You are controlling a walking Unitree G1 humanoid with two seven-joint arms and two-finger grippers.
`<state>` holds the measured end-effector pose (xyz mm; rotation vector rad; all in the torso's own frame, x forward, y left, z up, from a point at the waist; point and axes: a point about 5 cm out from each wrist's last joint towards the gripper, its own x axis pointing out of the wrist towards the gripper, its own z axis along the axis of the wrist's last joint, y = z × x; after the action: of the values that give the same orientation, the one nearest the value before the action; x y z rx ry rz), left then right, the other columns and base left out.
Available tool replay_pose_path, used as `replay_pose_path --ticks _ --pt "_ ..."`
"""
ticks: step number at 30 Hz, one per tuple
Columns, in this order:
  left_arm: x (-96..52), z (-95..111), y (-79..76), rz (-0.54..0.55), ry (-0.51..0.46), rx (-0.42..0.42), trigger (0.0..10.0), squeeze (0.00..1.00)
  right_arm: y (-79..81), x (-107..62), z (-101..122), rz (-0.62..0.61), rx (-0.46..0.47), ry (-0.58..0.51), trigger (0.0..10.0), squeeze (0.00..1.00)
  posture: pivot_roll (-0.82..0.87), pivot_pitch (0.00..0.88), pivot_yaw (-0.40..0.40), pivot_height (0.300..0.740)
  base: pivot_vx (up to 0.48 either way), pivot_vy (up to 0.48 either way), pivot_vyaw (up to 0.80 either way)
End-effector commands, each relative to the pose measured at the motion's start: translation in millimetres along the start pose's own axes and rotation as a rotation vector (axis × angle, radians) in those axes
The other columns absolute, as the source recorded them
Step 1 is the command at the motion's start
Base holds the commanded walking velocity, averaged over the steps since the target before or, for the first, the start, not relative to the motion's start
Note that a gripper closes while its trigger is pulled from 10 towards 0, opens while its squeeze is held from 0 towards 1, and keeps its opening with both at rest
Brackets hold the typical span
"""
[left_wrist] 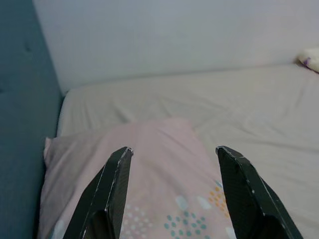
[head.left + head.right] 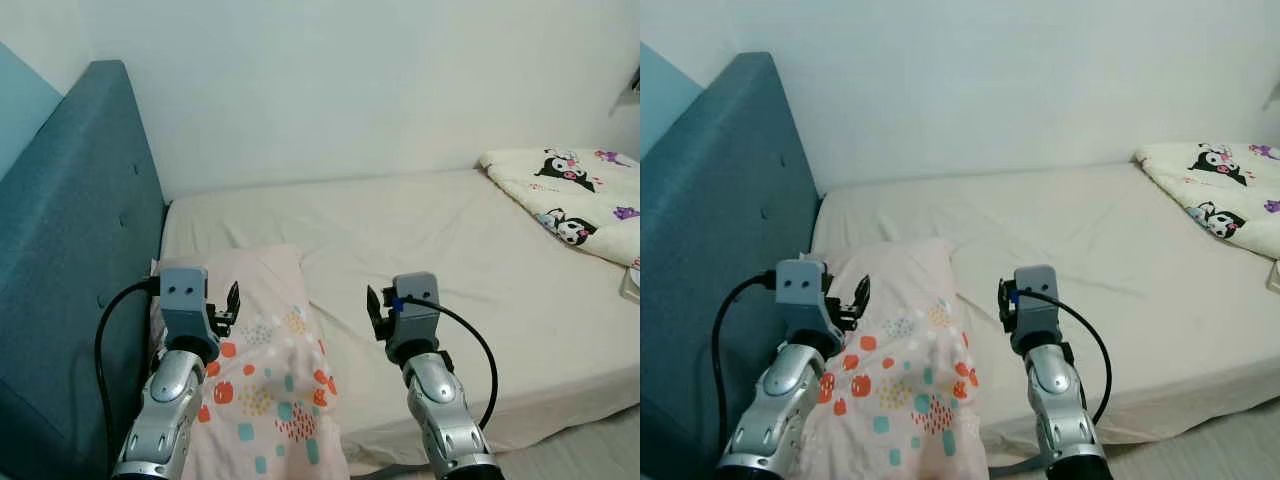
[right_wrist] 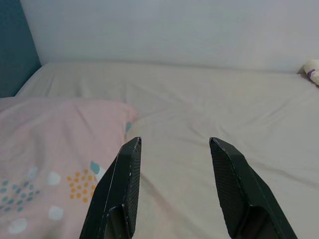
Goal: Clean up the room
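I'm standing at the side of the bed (image 2: pixel 450 250), which takes up most of what I see: a bare cream mattress sheet running from the blue padded headboard (image 2: pixel 80 230) on my left to the far right, with the white wall (image 2: pixel 350 90) behind it. The headboard sits against the end where the pillow belongs, so that part of the room already reads as tidy to me.

Next in size is the folded quilt (image 2: pixel 575 195) with cartoon prints, lying at the right end of the bed, well apart from both arms. It is heaped loosely, not spread, and I judge it is the most likely thing left to straighten.

The pillow (image 2: pixel 265 380), pale pink with coloured spots, lies flat at the head of the bed, its long side just beside the headboard. It sits below and between my arms, closer to the left one.

Both arms are raised in front of me over the near edge of the bed. The left gripper (image 1: pixel 172 194) hovers above the pillow with its fingers spread wide and nothing between them. The right gripper (image 3: pixel 174 189) hangs above the bare sheet to the right of the pillow, also spread and empty. I read this as a ready pose: hands up and apart so I can turn to whichever item I choose.
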<state>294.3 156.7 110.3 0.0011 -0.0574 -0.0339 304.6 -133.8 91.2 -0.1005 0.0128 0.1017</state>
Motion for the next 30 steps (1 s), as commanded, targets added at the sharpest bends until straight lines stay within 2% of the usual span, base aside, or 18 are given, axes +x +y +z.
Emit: replay_pose_path --ticks 1,4,7,10,21,30 --pt "-0.3 -1.8 -5.1 -0.025 -0.001 0.012 10.0 0.00 0.4 -1.9 -5.2 0.006 0.001 0.028 10.0 0.00 0.03 0.000 -0.066 0.734 0.000 0.000 0.00" --pt "-0.7 -2.8 -6.9 -0.026 0.002 0.008 10.0 0.00 -0.5 -2.9 -6.1 0.005 0.005 0.033 10.0 0.00 0.03 0.000 -0.065 0.734 0.000 0.000 0.00" --pt "-0.9 -3.6 -7.3 -0.021 0.002 0.000 10.0 0.00 -1.0 -3.2 -8.6 0.004 0.060 0.067 10.0 0.00 0.02 0.000 -0.063 0.734 0.000 0.000 0.00" --pt "-0.9 -3.8 -6.9 -0.015 -0.002 0.000 10.0 0.00 -2.0 -2.8 -10.0 -0.001 0.092 0.091 10.0 0.00 0.02 0.000 -0.063 0.734 0.000 0.000 -0.80" --pt "2.4 -2.9 -11.8 -0.039 -0.002 0.028 10.0 0.00 -7.2 -2.1 -11.2 -0.014 0.069 0.097 10.0 0.00 0.02 0.000 -0.062 0.734 0.000 0.000 -0.80" --pt "4.1 -3.6 -14.0 -0.046 0.009 0.058 10.0 0.00 -18.6 1.6 -12.2 -0.049 0.040 0.122 10.0 0.00 0.03 0.000 -0.062 0.734 0.000 0.000 -0.80"
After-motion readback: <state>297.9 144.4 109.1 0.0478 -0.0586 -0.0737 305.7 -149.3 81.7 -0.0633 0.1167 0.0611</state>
